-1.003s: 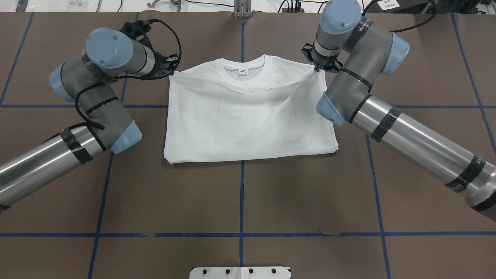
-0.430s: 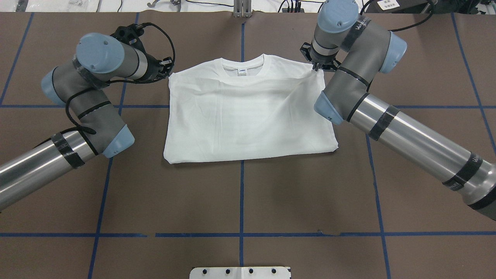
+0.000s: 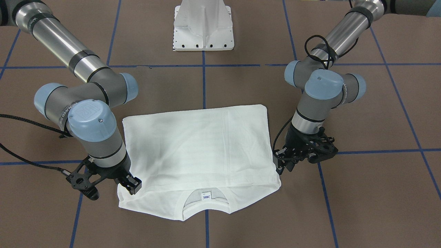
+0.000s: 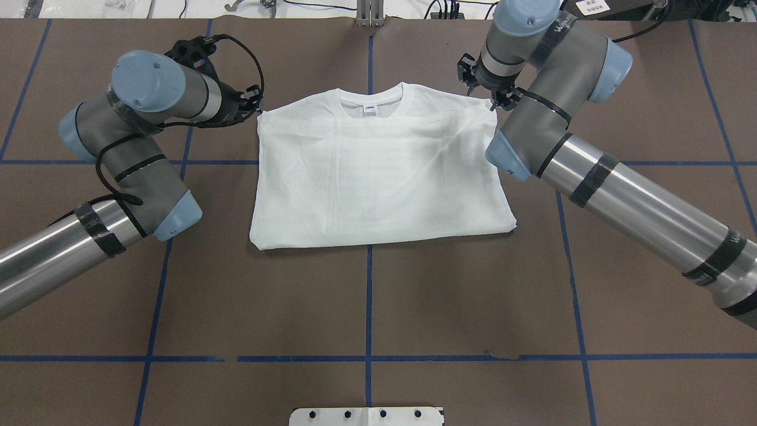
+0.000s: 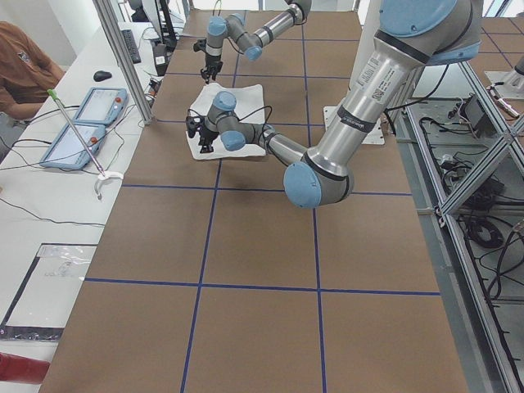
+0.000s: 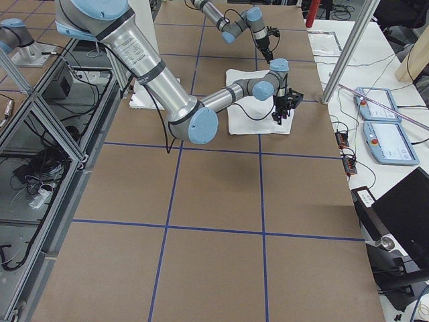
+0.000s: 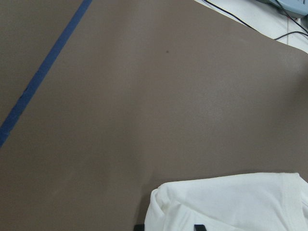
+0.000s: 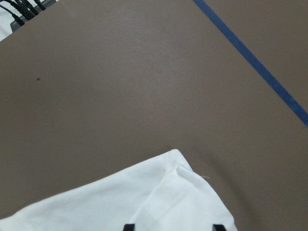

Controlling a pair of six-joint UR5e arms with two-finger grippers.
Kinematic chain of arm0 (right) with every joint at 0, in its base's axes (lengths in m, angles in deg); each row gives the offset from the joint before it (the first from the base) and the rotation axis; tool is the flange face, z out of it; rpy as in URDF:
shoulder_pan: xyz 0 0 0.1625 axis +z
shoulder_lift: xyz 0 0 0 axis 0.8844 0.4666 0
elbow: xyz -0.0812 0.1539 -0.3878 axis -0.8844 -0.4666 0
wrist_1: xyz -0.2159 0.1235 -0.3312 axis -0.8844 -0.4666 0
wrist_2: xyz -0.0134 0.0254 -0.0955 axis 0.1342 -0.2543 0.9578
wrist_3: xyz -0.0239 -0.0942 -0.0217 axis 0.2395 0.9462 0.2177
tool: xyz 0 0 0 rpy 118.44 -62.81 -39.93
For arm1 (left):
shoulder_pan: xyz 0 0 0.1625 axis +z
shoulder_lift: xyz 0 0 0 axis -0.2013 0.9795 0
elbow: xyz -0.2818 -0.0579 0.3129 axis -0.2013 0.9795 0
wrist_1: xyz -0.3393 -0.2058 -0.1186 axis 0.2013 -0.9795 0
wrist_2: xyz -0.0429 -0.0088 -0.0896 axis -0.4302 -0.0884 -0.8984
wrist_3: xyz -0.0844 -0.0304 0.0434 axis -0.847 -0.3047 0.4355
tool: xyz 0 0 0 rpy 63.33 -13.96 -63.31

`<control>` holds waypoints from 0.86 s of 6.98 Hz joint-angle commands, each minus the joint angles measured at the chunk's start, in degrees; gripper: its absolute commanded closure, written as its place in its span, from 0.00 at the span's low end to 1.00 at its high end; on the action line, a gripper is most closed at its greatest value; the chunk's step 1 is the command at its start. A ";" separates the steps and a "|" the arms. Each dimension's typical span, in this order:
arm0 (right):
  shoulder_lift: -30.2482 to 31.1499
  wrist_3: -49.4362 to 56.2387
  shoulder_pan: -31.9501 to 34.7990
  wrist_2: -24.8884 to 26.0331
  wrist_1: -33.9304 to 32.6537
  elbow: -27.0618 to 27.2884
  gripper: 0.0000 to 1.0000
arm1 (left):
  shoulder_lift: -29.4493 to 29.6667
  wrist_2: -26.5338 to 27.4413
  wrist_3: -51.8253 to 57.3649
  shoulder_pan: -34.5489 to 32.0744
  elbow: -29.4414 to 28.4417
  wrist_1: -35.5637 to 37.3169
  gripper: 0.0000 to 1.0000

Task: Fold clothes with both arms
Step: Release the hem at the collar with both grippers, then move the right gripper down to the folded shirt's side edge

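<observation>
Hanging over the far right shoulder corner of the white T-shirt (image 4: 378, 171), the right gripper (image 3: 113, 190) was seen with its fingers spread wide apart. In the right wrist view that corner lay flat on the table between the two fingertips. Whether a pad touched the cloth could not be told. The left gripper (image 3: 283, 167) was found at the far left shoulder corner, just beside the shirt's edge and pointed down. Its fingers were also parted, though less widely, and the rounded cloth corner was shown between their tips in the left wrist view. Each gripper was carried on a bent silver-grey arm with light-blue joint caps, the left arm (image 4: 53, 248) reaching in from the near left and the right arm (image 4: 639, 213) from the near right. The T-shirt was laid flat as a rough rectangle in the far middle of the brown table (image 4: 378, 296). Its ribbed collar (image 4: 371, 97) was turned to the far side, with the small blue-printed label (image 4: 370, 108) showing inside it. Its near edge was set across a blue tape line (image 4: 368, 307) that ran down the middle of the table. The white base (image 3: 203, 24) was placed at the near edge, well apart from the shirt.
</observation>
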 commanded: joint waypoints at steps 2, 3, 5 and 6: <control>16.69 -10.68 -4.51 -3.75 0.14 23.80 0.23 | -0.63 -0.12 -0.02 -0.04 0.92 0.01 0.52; 19.71 -14.29 -6.37 -3.75 0.14 26.14 0.23 | -0.63 -0.03 -0.02 -0.04 0.92 0.01 0.52; 23.84 -22.79 -9.02 -3.22 4.85 26.16 0.21 | -0.63 0.15 -0.10 -0.04 1.27 0.10 0.52; 26.39 -27.29 -10.50 -1.83 11.32 25.81 0.21 | -0.63 0.23 -0.11 -0.04 1.79 0.18 0.52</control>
